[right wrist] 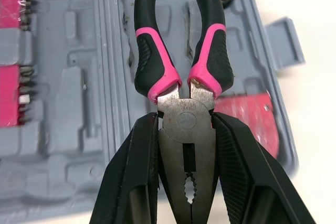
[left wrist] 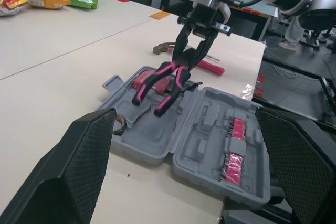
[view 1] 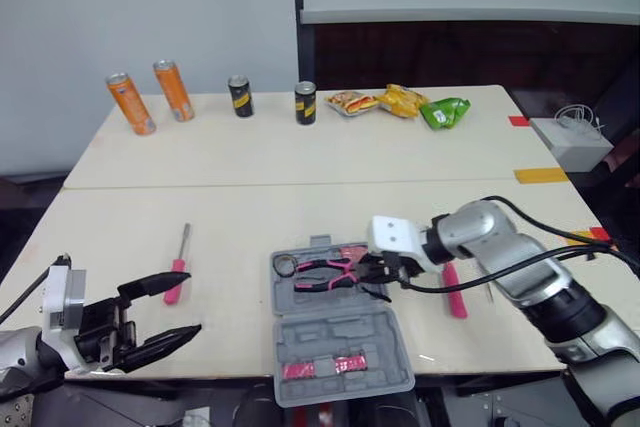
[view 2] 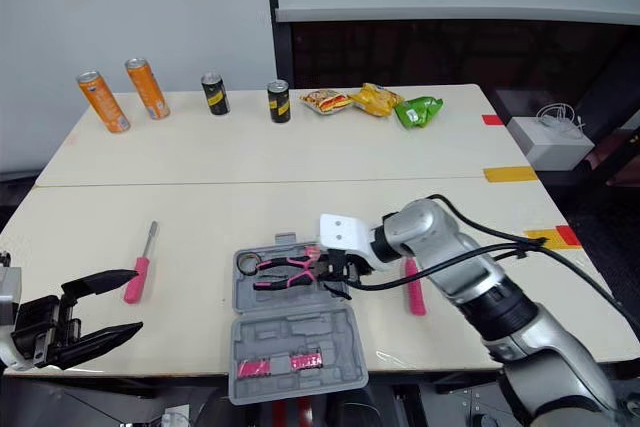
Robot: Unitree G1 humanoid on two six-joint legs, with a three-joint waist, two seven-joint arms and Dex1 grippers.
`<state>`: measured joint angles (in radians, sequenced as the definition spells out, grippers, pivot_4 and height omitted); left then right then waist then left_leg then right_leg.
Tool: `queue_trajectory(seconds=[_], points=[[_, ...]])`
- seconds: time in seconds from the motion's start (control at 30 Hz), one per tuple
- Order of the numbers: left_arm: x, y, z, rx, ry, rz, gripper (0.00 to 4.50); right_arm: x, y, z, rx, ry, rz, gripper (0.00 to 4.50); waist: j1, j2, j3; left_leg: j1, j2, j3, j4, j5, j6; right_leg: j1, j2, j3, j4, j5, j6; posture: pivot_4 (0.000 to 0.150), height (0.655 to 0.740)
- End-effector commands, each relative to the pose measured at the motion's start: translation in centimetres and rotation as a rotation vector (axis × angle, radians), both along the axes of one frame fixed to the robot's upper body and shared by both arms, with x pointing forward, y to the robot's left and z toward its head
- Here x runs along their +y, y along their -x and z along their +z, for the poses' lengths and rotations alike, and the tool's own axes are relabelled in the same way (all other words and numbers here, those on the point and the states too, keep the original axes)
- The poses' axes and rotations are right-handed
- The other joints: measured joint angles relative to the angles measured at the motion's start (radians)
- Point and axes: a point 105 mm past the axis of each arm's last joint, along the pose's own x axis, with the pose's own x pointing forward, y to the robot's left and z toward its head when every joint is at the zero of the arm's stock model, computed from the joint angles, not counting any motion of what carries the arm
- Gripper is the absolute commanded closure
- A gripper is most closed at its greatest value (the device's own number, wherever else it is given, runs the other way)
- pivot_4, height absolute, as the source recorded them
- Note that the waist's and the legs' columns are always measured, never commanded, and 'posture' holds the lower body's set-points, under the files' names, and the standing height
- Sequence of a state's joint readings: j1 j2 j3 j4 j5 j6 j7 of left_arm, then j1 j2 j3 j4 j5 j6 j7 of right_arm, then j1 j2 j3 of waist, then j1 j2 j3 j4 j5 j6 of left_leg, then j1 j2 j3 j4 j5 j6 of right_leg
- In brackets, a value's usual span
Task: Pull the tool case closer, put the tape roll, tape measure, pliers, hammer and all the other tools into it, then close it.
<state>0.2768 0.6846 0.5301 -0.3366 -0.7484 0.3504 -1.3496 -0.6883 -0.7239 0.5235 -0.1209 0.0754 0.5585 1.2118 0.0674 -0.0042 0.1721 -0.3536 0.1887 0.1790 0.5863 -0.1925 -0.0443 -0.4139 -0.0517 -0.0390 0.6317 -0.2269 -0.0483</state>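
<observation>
Nearest, at the left, the left gripper hangs just off the table edge with its fingers spread and nothing between them. The grey tool case lies open at the near edge of the table, so the pull towards the robot looks finished. Its near half carries pink bit holders.

Over the far half, the right gripper is clamped on the metal head of the pink-and-black pliers, whose handles point left and appear to hang just above the tray. A dark tape roll sits in that half's far-left corner, and a red block, probably the tape measure, lies under the pliers.

Still outside the case are a pink-handled hammer and a thin-shafted tool just to its right, and a pink-handled screwdriver well to its left. So seating the pliers, loading those three and closing the lid remain.

Far back stand two orange cans, two dark cans and snack bags.
</observation>
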Motion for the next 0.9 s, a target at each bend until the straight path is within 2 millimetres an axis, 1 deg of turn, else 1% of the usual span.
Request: queue_trajectory(seconds=[0.03, 0.13, 0.37, 0.67, 0.9], points=[[-0.5, -0.1, 0.7, -0.025, -0.016, -0.009, 0.00, 1.1, -0.3, 0.7, -0.048, 0.007, 0.037, 3.55, -0.002, 0.000, 0.000, 0.000, 0.000, 0.000, 0.000, 0.000, 0.000, 0.000, 0.000, 0.000, 0.000, 0.000, 0.000, 0.150, 0.7400], [-0.4, -0.2, 0.7, -0.021, -0.019, 0.001, 0.00, 1.8, -0.1, 0.2, -0.034, 0.023, 0.049, 3.55, -0.005, 0.000, 0.000, 0.000, 0.000, 0.001, 0.000, 0.000, 0.000, 0.000, 0.000, 0.000, 0.000, 0.000, 0.000, 0.150, 0.7400], [0.0, -0.2, 0.8, -0.019, -0.028, 0.022, 0.00, 2.7, 0.1, -0.9, -0.018, 0.064, 0.059, 3.55, -0.015, -0.001, 0.000, 0.001, 0.001, 0.001, 0.000, 0.000, 0.000, 0.000, 0.001, 0.001, 0.001, 0.000, -0.001, 0.150, 0.7400], [0.4, -0.2, 0.4, -0.011, -0.035, 0.030, 0.00, 4.6, -0.1, -1.9, -0.011, 0.077, 0.085, 3.55, -0.018, -0.001, 0.000, 0.003, 0.005, 0.003, 0.000, 0.000, -0.001, 0.000, 0.005, 0.003, 0.002, 0.001, -0.002, 0.150, 0.7400], [0.9, 0.3, 0.0, 0.002, -0.041, 0.038, 0.00, 5.0, -0.1, -2.7, -0.002, 0.090, 0.109, 3.55, -0.019, -0.001, 0.000, 0.004, 0.005, 0.005, 0.000, 0.000, -0.001, 0.000, 0.005, 0.005, 0.002, 0.001, -0.002, 0.150, 0.7400]])
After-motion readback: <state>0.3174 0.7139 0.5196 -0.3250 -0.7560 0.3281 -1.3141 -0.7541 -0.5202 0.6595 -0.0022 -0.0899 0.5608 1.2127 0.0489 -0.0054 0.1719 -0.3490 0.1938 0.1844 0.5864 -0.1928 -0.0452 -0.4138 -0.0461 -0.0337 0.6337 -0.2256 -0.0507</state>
